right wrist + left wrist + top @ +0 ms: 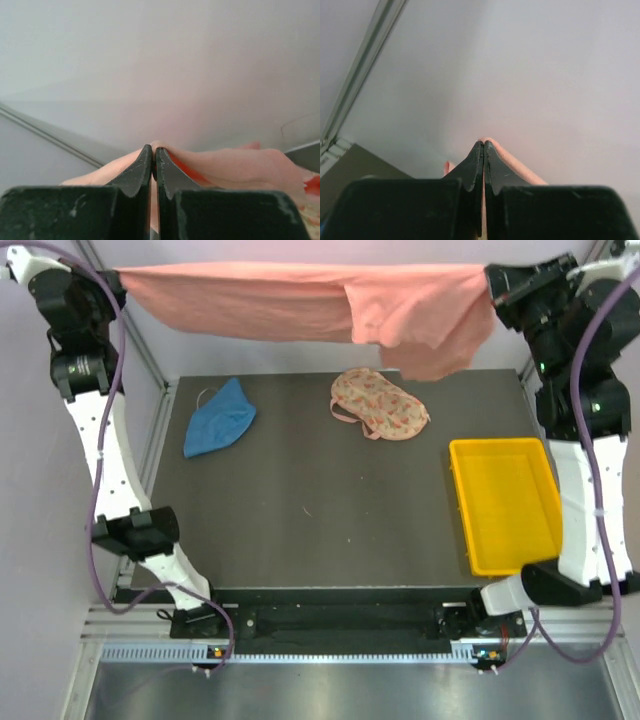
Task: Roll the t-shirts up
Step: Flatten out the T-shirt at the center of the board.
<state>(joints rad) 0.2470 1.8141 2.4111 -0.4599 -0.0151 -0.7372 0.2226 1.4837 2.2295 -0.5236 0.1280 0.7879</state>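
Salmon-pink t-shirt (270,302) is hanging in the air above the far edge of the table (320,525), stretching like a band between the two raised arms. The left gripper (483,145) is clenching one end of it at the far left. Its jaws are pressing tightly together, and a thin fold of pink cloth is peeking past the tips in the left wrist view. The right gripper (153,148) is pinching the opposite end at the far right, jaws likewise closed on the cloth, with pink fabric bulging out on both sides of the fingertips. The middle of the shirt is sagging a little. Toward the right end a looser part is folding over and drooping lower than the rest, dangling above the far side of the table.

A blue hat is lying on the far left part of the table. A peach floral-print hat is lying near the far middle, well apart from the blue one and just below the drooping pink cloth as the top camera is seeing it. Neither is touching a gripper. A yellow bin (500,445) is sitting at the table's right side, just beside the right arm's lower link.
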